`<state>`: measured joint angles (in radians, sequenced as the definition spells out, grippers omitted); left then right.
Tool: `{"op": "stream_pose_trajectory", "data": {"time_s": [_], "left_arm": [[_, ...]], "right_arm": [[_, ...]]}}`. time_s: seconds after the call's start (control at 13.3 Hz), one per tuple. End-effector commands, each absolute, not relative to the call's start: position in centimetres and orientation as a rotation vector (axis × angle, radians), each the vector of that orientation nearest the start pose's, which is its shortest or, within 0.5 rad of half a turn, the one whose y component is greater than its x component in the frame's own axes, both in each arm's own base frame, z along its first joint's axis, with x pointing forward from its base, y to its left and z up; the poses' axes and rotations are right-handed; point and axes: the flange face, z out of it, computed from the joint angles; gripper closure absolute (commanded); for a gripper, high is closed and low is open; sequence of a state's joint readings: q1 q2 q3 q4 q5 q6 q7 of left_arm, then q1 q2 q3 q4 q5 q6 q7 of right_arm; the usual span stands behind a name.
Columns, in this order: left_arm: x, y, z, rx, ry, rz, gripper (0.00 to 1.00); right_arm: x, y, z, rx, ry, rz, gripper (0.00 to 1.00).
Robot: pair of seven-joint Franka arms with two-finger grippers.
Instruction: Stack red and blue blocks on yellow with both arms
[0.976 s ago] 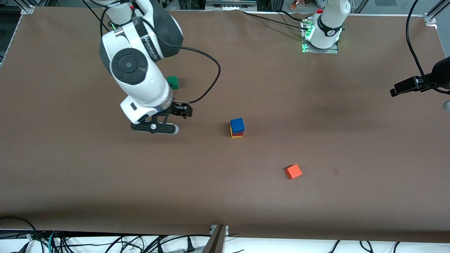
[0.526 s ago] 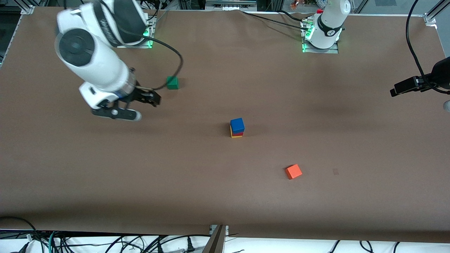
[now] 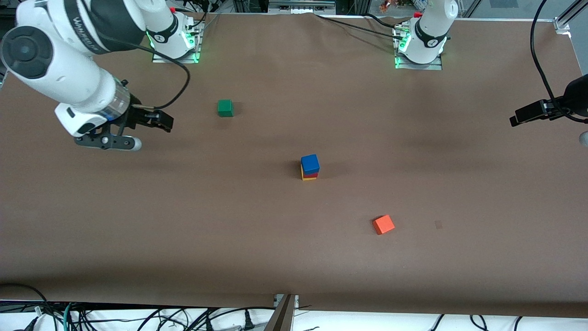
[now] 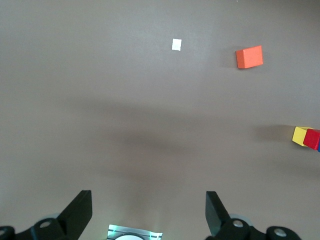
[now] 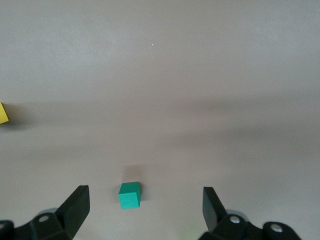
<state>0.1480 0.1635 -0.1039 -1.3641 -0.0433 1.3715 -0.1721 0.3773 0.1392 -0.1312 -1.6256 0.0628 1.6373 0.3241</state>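
The blue block [image 3: 310,162] tops a stack in the middle of the table, with the red block [image 3: 312,174] under it and the yellow block [image 3: 305,177] at the bottom. The left wrist view catches the yellow block [image 4: 300,135] and the red block [image 4: 312,138] at its edge. My right gripper [image 3: 158,122] hangs open and empty over bare table toward the right arm's end, well apart from the stack. My left gripper [image 4: 148,210] is open and empty, high over its own base, at the right edge of the front view. A sliver of yellow block [image 5: 2,113] shows in the right wrist view.
A green cube [image 3: 225,108] lies farther from the front camera than the stack; it shows between my right gripper's fingers as the green cube [image 5: 130,194]. An orange cube [image 3: 383,225] lies nearer, toward the left arm's end. My left gripper [image 3: 542,110] juts in at that end.
My right arm has swung away from the stack toward its own end of the table, gripper still open. The stack and the other cubes have not moved.
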Motion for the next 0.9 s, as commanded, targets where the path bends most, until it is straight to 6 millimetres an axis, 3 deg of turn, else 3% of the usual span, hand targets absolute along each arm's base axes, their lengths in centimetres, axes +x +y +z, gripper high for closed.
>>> {"op": "stream_pose_trajectory", "data": {"time_s": [0.0,0.23,0.83], "left_arm": [[58.2,2.5,61.5,-3.167,-0.313,0.241,0.0],[58.2,2.4,61.5,-3.167,-0.311,0.241,0.0],[58.2,2.5,61.5,-3.17,-0.313,0.241,0.0]], "right_arm": [[55.8,13.3,54.0,-3.095,0.077,0.206,0.0],[55.5,11.0,54.9,-3.084,0.085,0.188,0.0],[54.6,7.8,56.9,-3.105,0.032,0.154,0.0]]}}
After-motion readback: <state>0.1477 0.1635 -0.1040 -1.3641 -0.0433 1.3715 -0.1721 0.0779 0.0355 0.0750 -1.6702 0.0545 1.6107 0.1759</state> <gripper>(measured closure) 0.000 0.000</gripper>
